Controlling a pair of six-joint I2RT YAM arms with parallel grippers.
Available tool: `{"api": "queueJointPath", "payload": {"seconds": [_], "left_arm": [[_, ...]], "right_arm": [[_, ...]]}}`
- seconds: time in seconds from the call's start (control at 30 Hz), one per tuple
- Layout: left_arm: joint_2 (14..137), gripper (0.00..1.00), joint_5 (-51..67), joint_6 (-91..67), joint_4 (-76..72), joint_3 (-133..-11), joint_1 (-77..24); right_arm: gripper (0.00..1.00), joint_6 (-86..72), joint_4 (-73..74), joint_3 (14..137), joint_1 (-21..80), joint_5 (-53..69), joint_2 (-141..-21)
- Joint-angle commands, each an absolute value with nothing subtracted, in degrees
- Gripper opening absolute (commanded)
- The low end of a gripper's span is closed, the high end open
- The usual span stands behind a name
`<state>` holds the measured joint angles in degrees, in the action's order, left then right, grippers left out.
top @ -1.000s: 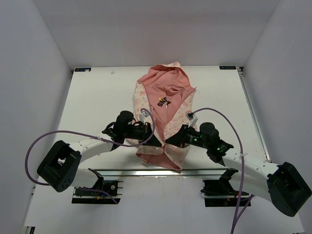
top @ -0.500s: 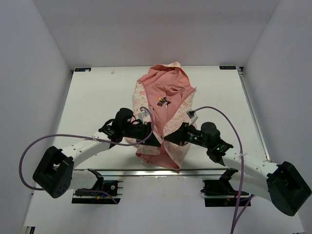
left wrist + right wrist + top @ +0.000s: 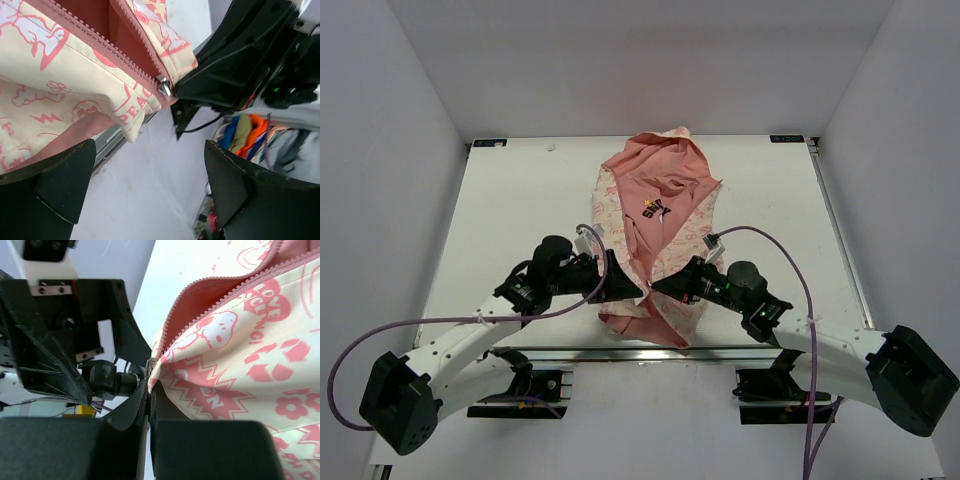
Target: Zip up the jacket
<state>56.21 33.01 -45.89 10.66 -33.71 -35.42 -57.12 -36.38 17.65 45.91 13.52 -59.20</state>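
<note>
Top external view: the jacket (image 3: 655,215) lies centre frame, soft, light, floppy. Your right gripper (image 3: 661,289) pinches its hem; left gripper (image 3: 628,288) gapes empty. Probably grasp the zipper slider (image 3: 164,86).

Jacket (image 3: 660,180) is laid flat mid-table (image 3: 520,200), hood twd far side, hem nr near edge. Cream outer w/ pink print is seen; salmon lining is exposed w/ small dark logo (image 3: 655,209). Front is left open, slider (image 3: 164,86) sat at btm of pink zip.
</note>
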Motion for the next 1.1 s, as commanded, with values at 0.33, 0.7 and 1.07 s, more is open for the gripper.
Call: {"api": "queueJointPath", "payload": {"seconds": [0.33, 0.7, 1.07], "left_arm": [[56.1, 0.91, 30.3, -67.5, -17.2, -23.3, -42.1], [55.1, 0.90, 18.3, -77.8, -31.3, -17.5, -45.0], [65.3, 0.85, 17.6, -81.3, -41.8, -19.8, -45.1]], "right_arm": [[0.00, -61.4, -48.4, 13.7, 54.7, -7.9, -54.0], [0.00, -61.9, -52.1, 10.0, 57.6, -14.7, -51.6], [0.00, -60.6, -53.9, 8.1, 59.0, -17.8, -50.4]]}}
